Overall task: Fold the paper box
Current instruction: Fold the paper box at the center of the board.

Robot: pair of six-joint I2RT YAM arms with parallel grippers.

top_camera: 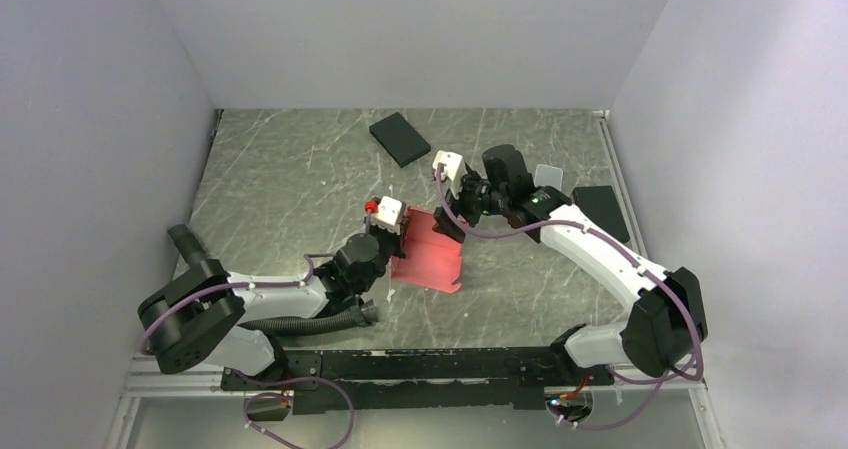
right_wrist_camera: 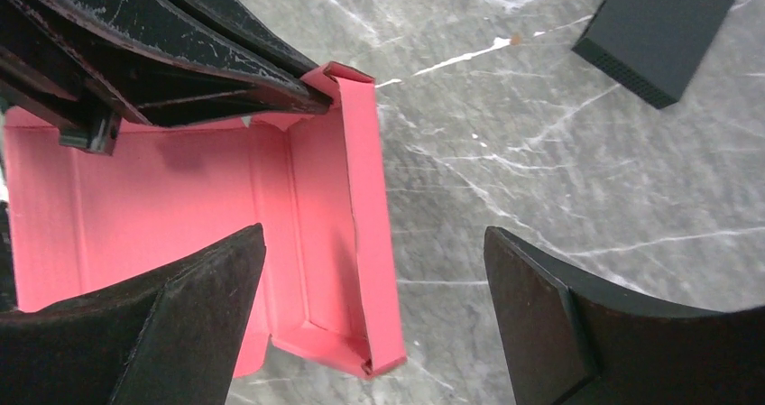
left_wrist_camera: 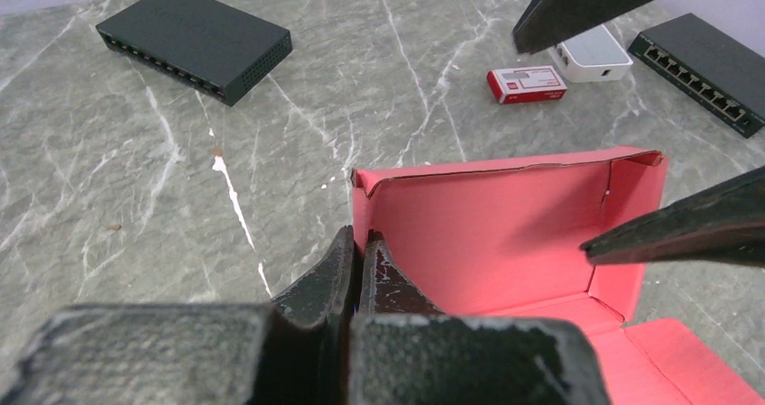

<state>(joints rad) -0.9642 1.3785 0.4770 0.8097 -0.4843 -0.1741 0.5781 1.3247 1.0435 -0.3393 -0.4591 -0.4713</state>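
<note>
Box point(top_camera: 436, 261) is held above the table point(top_camera: 290, 179) between your arms, walls partly raised. Left gripper point(left_wrist_camera: 359, 271) fingers pinch its end wall, apparently to anchor it. Right gripper point(right_wrist_camera: 374, 235) is spread wide astride the long wall, likely ready to fold it.

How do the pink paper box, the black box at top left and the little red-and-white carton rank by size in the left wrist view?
1. paper box: looks largest, though it is also nearest the camera.
2. black box.
3. red-and-white carton: clearly smallest.
</note>
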